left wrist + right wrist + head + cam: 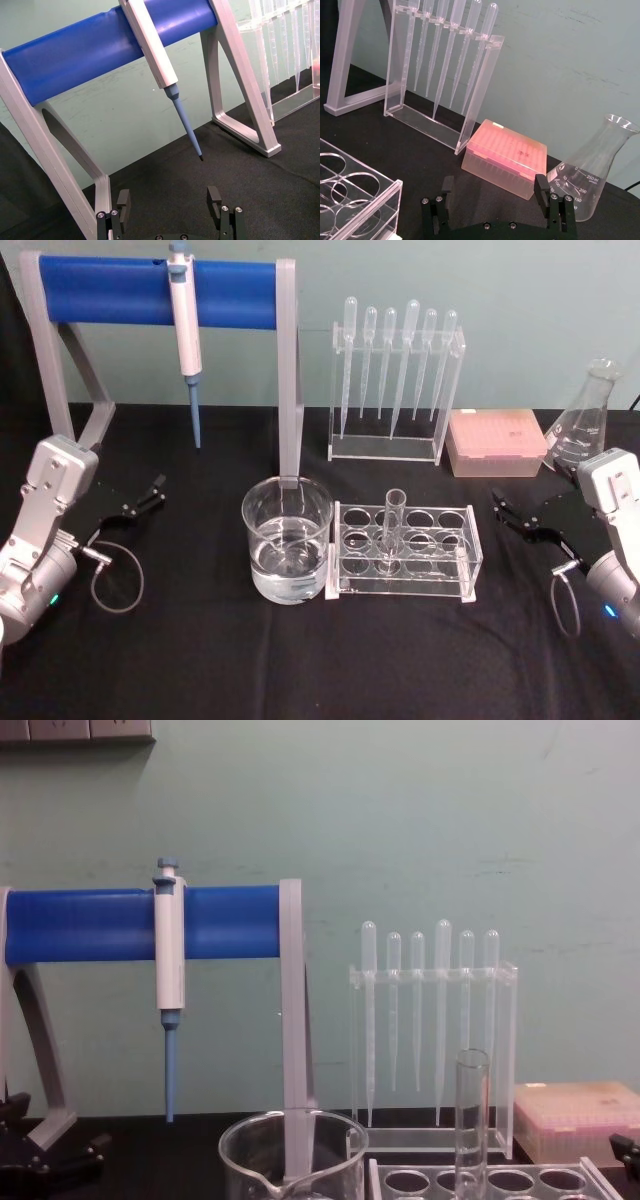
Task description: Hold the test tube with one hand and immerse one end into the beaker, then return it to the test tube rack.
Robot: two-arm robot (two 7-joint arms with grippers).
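While the test tube stands upright in a hole of the rack, which sits just right of the water-filled beaker, the task looks not yet begun. Step in hand, imo: the first reach & grasp. The left gripper sits at the left of the tabletop and the right gripper at its right, both w/ fingers spread, holding nothing, well apart from the tube. Next move prob. needs one gripper to pinch the tube's upper part, lift it straight up clear of the hole, then carry it over the beaker.
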